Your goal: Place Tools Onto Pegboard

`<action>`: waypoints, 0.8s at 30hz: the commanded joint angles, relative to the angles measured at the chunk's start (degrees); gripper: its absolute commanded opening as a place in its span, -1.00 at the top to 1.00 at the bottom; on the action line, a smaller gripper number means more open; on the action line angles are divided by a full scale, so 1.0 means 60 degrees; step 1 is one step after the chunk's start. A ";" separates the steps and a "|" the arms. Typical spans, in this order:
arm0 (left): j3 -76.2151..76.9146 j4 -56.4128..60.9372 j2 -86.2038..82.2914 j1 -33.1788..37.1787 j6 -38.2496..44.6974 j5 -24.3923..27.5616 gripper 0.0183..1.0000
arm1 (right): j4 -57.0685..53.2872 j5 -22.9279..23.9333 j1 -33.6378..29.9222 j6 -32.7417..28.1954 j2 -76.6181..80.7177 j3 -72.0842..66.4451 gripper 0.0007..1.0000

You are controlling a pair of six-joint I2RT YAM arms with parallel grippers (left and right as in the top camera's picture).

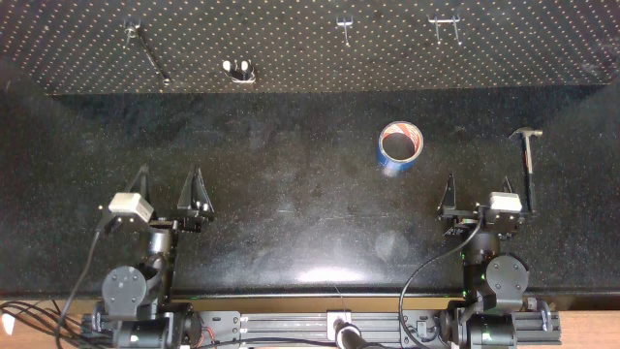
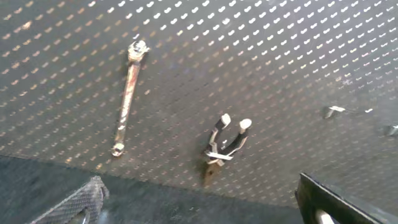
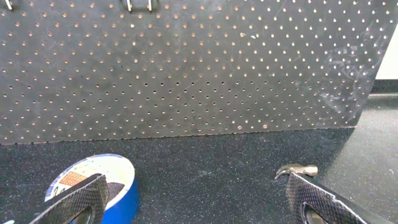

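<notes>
Hanging on pegboard (image 1: 291, 44): wrench (image 1: 147, 53) at the left, pliers (image 1: 238, 70) just right of it.
Hooks (image 1: 443, 29): farther right on the board.
Tape (image 1: 400, 147): blue roll lying on the desk (image 1: 291, 174), right of centre, apart from both arms.
Hammer (image 1: 528, 160): on the desk at the far right, head toward the board, just beside the right arm.
Left gripper (image 1: 168, 191): at the left, facing wrench and pliers, fingers spread wide, holding nothing.
Right gripper (image 1: 478, 194): between tape and hammer, fingers spread wide, holding nothing.
</notes>
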 commanded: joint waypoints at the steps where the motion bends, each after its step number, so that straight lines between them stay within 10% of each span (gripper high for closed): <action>1: -0.0725 -0.0408 -0.0707 0.0135 0.0146 0.0608 -0.99 | -0.0022 -0.0087 -0.0047 -0.0164 -0.0069 -0.0062 -0.88; 24: -0.0725 -0.1515 -0.0765 0.0142 0.1894 0.0601 -0.99 | -0.0018 -0.0087 -0.0047 -0.0164 -0.0069 -0.0062 -0.88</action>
